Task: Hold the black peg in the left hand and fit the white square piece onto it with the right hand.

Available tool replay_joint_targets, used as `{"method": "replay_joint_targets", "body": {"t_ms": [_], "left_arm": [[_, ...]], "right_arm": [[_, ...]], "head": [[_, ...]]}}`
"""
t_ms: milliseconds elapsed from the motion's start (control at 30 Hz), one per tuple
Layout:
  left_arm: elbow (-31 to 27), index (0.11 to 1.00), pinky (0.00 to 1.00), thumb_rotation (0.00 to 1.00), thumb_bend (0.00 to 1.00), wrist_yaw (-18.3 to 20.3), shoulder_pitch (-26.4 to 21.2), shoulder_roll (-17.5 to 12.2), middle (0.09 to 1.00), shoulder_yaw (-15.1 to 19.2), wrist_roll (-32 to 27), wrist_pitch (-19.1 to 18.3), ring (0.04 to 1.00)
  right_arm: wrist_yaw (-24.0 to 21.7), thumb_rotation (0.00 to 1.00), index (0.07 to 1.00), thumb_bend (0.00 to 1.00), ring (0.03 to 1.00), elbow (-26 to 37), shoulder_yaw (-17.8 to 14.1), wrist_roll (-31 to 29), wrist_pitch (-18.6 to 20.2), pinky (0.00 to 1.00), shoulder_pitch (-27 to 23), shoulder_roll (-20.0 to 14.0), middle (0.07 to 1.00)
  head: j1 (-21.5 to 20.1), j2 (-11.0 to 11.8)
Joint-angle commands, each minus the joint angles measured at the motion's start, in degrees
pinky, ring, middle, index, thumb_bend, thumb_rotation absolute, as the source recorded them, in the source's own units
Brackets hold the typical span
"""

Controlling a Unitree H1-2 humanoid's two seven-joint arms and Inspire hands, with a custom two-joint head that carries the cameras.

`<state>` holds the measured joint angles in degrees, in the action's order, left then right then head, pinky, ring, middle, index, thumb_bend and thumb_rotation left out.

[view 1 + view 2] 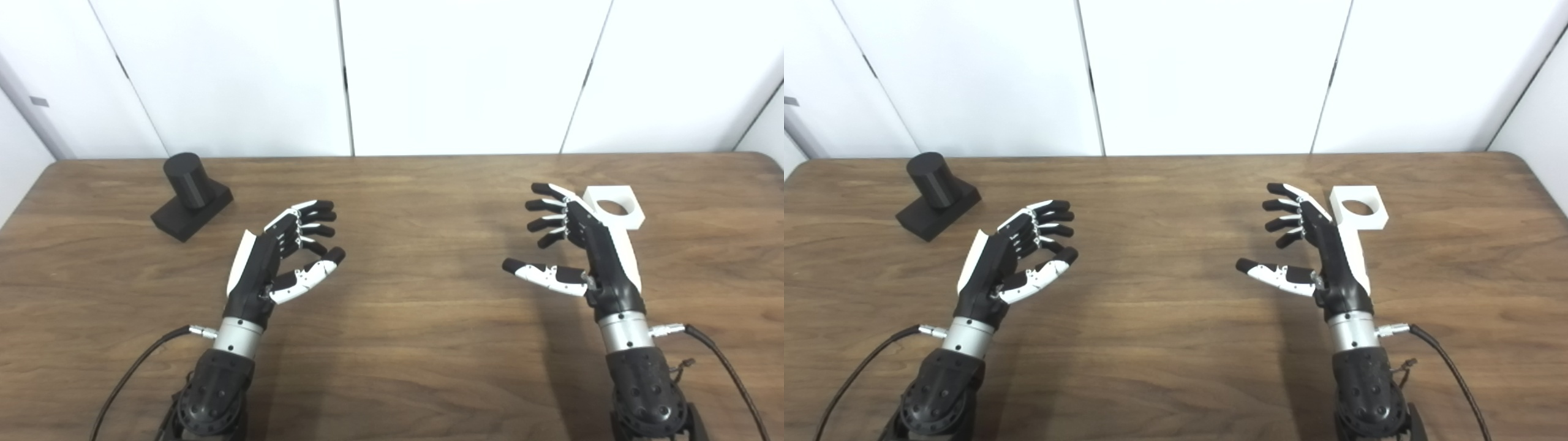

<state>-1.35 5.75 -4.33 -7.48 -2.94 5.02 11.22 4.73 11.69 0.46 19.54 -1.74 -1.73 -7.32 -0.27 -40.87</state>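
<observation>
On table [392, 367], black peg [190, 196] far left, white square piece [615, 208] right

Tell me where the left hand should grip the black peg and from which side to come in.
Grip the upright cylinder of the black peg, not its flat base. It stands clear above the base on the table, so the open left hand could probably come in from the near right, wrapping its fingers around it.

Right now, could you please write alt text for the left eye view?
Two open robot hands, left hand and right hand, hover over a wooden table; black cylindrical peg on its block base far left, white square holed piece beyond the right.
</observation>
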Motion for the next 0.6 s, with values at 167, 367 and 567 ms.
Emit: {"method": "replay_joint_targets", "body": {"t_ms": [167,367,567], "left_arm": [[-1.45,0.745,0.58,0.2,0.61,-0.81,-1.56,1.79,0.745,-1.65,1.86,0.51,0.694],[-1.49,0.747,0.58,0.18,0.62,-1.1,-1.63,4.07,0.75,-3.06,3.08,-0.85,0.712],[-1.5,0.745,0.55,0.15,0.6,-1.65,-1.73,5.03,0.754,-3.37,4.4,-0.75,0.706]], "right_arm": [[-0.17,0.0,0.773,0.64,0.594,0.04,-1.43,-1.93,-4.47,0.45,-1.22,-2.6,0.709],[-0.85,0.0,0.776,0.61,0.586,0.46,-2.5,-4.24,-3.97,0.45,-0.66,-4.08,0.712],[-2.41,0.0,0.78,0.59,0.625,3.85,-3.01,-6.27,1.08,0.48,-0.09,-3.16,0.728]], "head": [[11.95,1.9],[18.35,3.75],[19.27,4.49]]}}
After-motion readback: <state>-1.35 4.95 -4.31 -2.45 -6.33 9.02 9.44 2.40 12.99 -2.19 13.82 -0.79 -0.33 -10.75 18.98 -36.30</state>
